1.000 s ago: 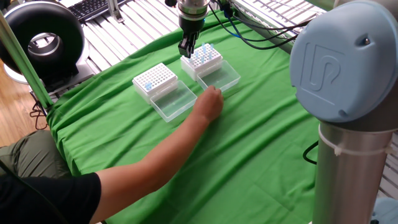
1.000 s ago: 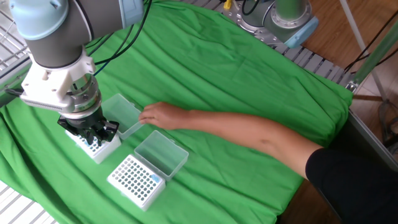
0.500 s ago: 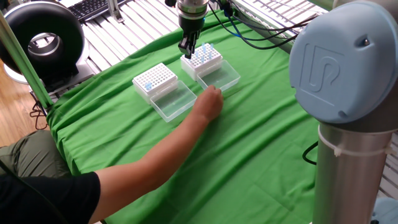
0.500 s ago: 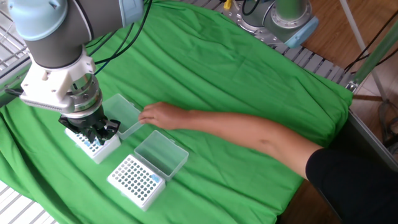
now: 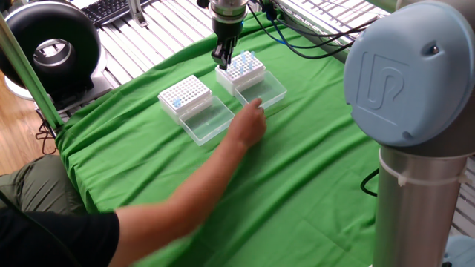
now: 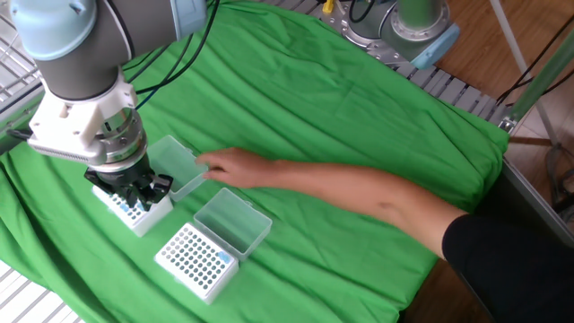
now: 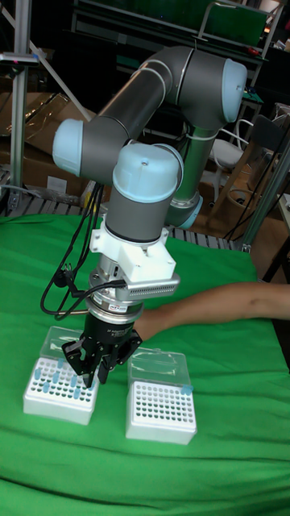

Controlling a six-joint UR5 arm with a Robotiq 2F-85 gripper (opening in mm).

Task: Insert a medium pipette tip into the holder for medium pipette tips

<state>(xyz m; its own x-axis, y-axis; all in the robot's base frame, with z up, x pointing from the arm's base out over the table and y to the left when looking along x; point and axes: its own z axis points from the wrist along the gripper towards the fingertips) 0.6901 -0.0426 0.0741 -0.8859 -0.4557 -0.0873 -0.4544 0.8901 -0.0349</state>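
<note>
Two alike white racks stand on the green cloth, each with its clear lid folded open. The far rack [image 5: 243, 70] [image 6: 134, 211] [image 7: 58, 393] holds several blue pipette tips. The near rack [image 5: 184, 94] [image 6: 195, 260] [image 7: 161, 409] has only a few at one corner. Which one is the holder for medium pipette tips I cannot tell. My gripper [image 5: 221, 58] [image 6: 133, 191] [image 7: 89, 372] hangs just above the far rack, fingers close together. Whether a tip sits between them is hidden. A person's hand [image 5: 249, 122] [image 6: 220, 166] rests on the far rack's lid [image 5: 266, 92] [image 6: 175, 161].
The person's arm [image 6: 359, 193] reaches across the cloth from the front. The near rack's lid [image 5: 208, 121] [image 6: 231, 220] lies beside it. A black ring-shaped device [image 5: 52, 44] and a keyboard [image 5: 111, 9] sit beyond the cloth. My own arm's column [image 5: 412, 148] stands at the right.
My gripper has held still over the far rack. The person's hand has stayed in about the same place on the lid.
</note>
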